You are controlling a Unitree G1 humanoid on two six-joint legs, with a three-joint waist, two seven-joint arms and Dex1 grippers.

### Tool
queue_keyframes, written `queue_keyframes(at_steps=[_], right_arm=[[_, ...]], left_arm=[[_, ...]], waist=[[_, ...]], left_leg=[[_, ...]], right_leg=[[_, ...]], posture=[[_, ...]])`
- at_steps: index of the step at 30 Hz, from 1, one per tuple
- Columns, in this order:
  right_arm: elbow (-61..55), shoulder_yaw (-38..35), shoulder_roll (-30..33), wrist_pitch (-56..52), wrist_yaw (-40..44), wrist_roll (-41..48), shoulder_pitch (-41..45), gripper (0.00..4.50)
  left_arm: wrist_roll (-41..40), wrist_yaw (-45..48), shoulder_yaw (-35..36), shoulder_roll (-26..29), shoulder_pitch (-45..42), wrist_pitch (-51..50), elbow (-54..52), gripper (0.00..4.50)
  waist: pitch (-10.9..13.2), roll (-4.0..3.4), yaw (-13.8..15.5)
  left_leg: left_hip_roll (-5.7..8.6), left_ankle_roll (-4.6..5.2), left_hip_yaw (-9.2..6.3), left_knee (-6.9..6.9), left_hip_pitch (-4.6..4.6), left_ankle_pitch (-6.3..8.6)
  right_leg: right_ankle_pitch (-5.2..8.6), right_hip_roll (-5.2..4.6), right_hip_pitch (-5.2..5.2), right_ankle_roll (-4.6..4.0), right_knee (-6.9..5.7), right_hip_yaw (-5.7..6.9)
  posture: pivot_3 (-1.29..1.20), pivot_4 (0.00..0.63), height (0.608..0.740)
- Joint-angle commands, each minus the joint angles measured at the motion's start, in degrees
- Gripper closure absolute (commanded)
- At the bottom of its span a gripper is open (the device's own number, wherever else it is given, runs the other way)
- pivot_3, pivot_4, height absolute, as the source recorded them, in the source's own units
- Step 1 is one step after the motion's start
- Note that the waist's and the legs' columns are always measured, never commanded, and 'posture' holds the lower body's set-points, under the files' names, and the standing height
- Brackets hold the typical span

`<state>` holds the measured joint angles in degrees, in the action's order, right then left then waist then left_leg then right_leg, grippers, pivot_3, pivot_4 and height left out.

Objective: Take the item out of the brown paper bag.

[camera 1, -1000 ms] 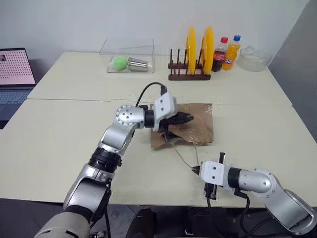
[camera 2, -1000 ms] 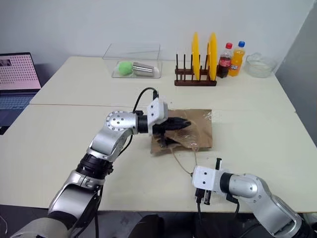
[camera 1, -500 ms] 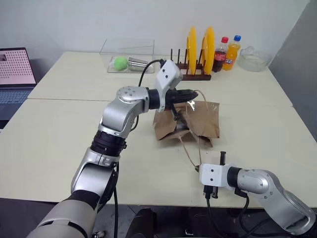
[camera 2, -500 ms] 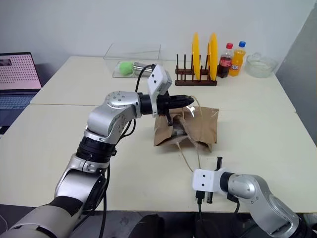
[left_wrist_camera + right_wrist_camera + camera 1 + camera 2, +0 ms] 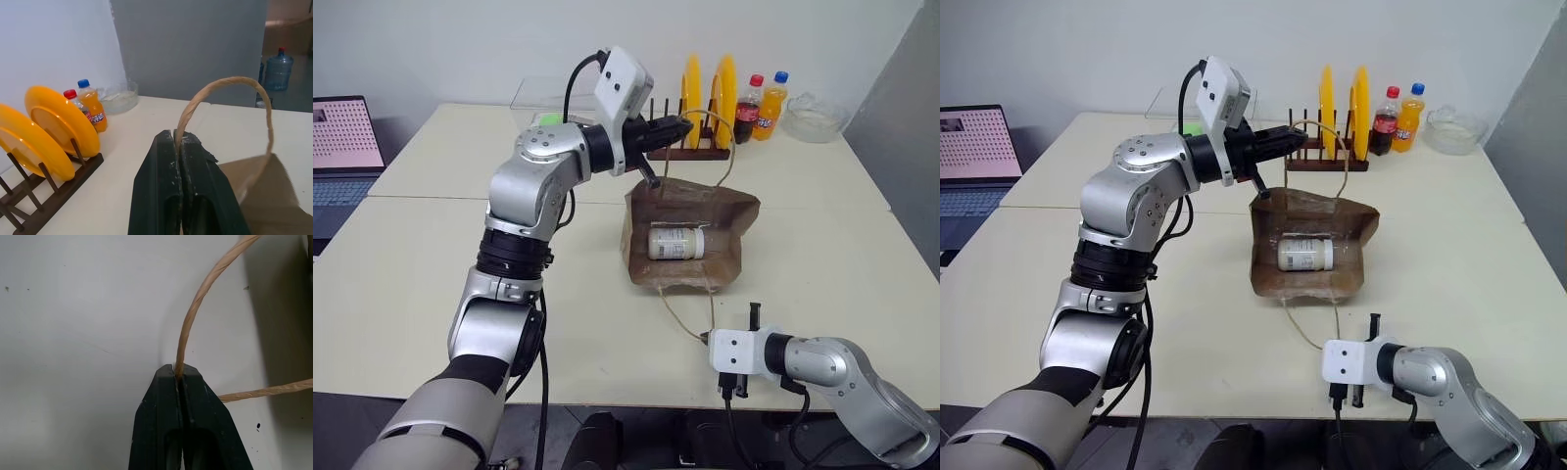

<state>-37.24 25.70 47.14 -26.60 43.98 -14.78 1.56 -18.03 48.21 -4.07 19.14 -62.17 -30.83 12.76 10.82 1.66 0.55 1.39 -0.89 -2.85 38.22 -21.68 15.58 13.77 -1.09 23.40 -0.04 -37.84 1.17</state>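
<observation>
The brown paper bag (image 5: 732, 245) lies on the table with its mouth pulled open toward me. Inside it the item (image 5: 677, 242), a whitish bottle with a darker band, lies on its side. My left gripper (image 5: 685, 125) is raised above the bag and is shut on the upper loop handle (image 5: 230, 81), holding that side of the bag up. Near the table's front edge my right gripper (image 5: 178, 369) is shut on the lower loop handle (image 5: 680, 313), which runs across the tabletop to the bag's bottom lip.
Behind the bag stands a wooden rack with yellow plates (image 5: 705, 98), with a cola bottle (image 5: 748, 108), an orange soda bottle (image 5: 771, 103) and a clear bowl (image 5: 816, 116) to its right. A clear box (image 5: 563, 113) sits at the back, a laptop (image 5: 342, 137) far left.
My left gripper has risen with the upper handle, lifting the flattened bag's top side so its mouth opened and the item came into view. The right gripper has stayed put.
</observation>
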Motion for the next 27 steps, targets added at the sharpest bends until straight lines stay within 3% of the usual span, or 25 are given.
queue_keyframes(at_steps=[1, 5, 8, 12, 17, 19, 23, 27], right_arm=[[1.3, 0.8, -1.4, 0.3, 0.7, 0.4, -1.7, 4.44], [-1.4, -3.9, -5.0, 0.1, 0.2, 4.5, -1.6, 4.28], [-5.9, -8.4, -5.9, -3.8, 2.0, 9.3, -1.3, 3.55], [-12.6, -17.0, -5.4, -13.6, 5.6, 18.8, 0.3, 2.10], [-17.6, -36.2, -5.9, -30.2, 11.1, 41.1, 6.5, 2.10], [-16.8, -39.2, -6.4, -33.1, 9.7, 45.5, 9.9, 2.10], [-12.9, -31.0, -7.9, -31.7, 2.3, 42.5, 18.6, 2.10], [-4.3, -15.2, -9.7, -29.4, -4.7, 33.2, 28.4, 2.10]], left_arm=[[-2.7, 1.1, 1.9, -0.4, -1.4, -0.3, -2.4, 4.50], [-4.5, 3.9, 0.6, 0.5, 0.8, -2.3, -5.4, 4.50], [-5.2, 4.8, 0.3, 0.8, 1.9, -3.4, -6.9, 4.50], [-5.6, 5.2, 0.3, 0.6, 2.6, -3.9, -7.5, 4.50], [-5.9, 5.9, 0.2, 0.6, 3.5, -3.8, -7.8, 4.50], [-5.8, 6.0, 0.2, 0.5, 3.5, -3.7, -7.6, 4.50], [-5.8, 6.1, 0.4, 0.3, 3.3, -3.2, -6.9, 4.50], [-5.6, 6.3, 0.7, 0.2, 3.0, -2.7, -6.2, 4.50]], waist=[[0.0, 0.00, 0.0], [0.0, 0.00, -0.3], [0.0, -0.02, -0.5], [0.0, -0.01, -0.5], [0.0, -0.02, -0.5], [0.0, -0.02, -0.5], [0.0, -0.04, -0.7], [0.0, -0.04, -0.8]], left_leg=[[0.00, 0.00, 0.00, 0.00, 0.00, 0.00], [0.00, -0.01, 0.00, 0.00, 0.00, 0.00], [0.00, -0.02, 0.03, 0.00, -0.03, -0.01], [0.00, -0.02, 0.01, 0.04, -0.04, -0.02], [0.01, 0.01, 0.01, 0.04, -0.06, 0.00], [0.00, 0.20, 0.01, 0.03, -0.04, 0.11], [-0.01, 0.25, 0.04, -0.02, 0.00, 0.13], [0.00, 0.24, 0.04, -0.06, -0.04, 0.12]], right_leg=[[0.00, 0.00, 0.00, 0.00, 0.00, 0.00], [0.00, 0.00, 0.02, 0.00, -0.04, -0.01], [0.00, 0.00, 0.10, 0.00, -0.11, -0.05], [0.00, 0.00, 0.10, 0.00, -0.13, -0.04], [-0.01, 0.00, 0.10, -0.01, -0.12, -0.03], [-0.01, 0.00, 0.10, -0.02, -0.13, -0.03], [-0.01, 0.00, 0.12, -0.02, -0.15, -0.06], [-0.01, 0.00, 0.18, -0.03, -0.15, -0.06]], posture=[[0.00, 0.150, 0.740], [0.00, 0.150, 0.740], [0.00, 0.150, 0.740], [0.00, 0.150, 0.740], [0.00, 0.150, 0.740], [0.00, 0.150, 0.740], [0.00, 0.150, 0.740], [0.00, 0.150, 0.740]])
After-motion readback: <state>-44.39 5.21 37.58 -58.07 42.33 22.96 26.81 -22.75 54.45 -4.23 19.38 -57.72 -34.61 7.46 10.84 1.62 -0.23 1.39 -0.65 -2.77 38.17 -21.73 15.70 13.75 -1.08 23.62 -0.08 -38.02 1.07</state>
